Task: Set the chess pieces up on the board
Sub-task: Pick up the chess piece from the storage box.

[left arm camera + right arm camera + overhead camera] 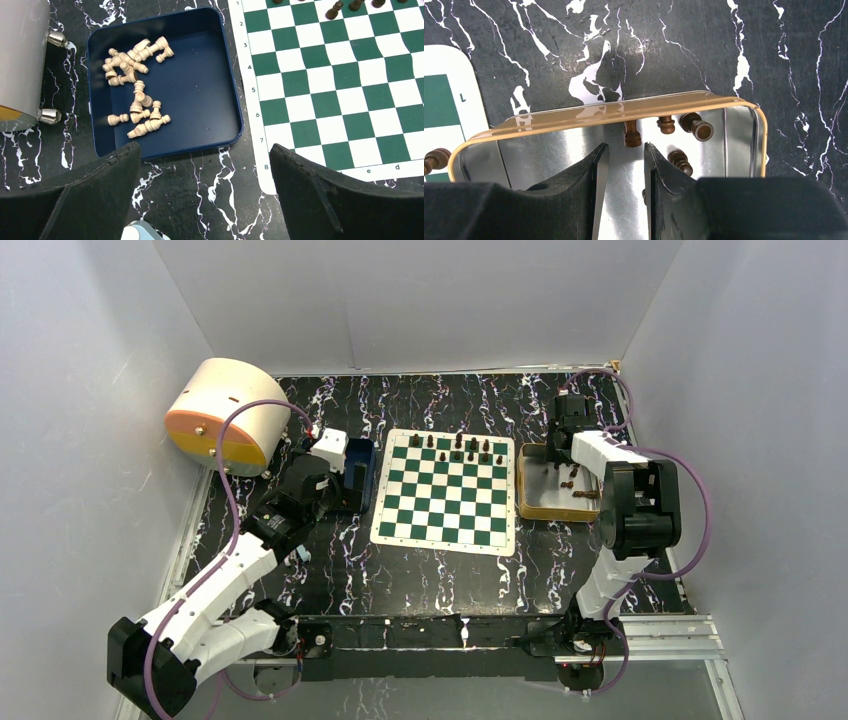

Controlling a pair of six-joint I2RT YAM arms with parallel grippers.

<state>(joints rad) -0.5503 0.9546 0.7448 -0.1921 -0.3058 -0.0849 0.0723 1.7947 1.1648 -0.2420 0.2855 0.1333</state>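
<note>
The green and white board (445,532) lies mid-table, with several dark chess pieces (459,448) standing on its far rows. More dark pieces (696,126) lie in the gold tin tray (614,112) to the right of the board. My right gripper (625,147) is lowered into that tray, its jaws a narrow gap apart with only bare metal between them. One lying piece (632,136) sits just beyond the fingertips. My left gripper (204,150) hangs wide open over the table, between the blue tray (200,90) and the board's near corner (340,100).
The blue tray holds several cream pieces (132,65) lying on their sides. A round white and orange device (225,415) stands at the far left. White walls close in the table on three sides.
</note>
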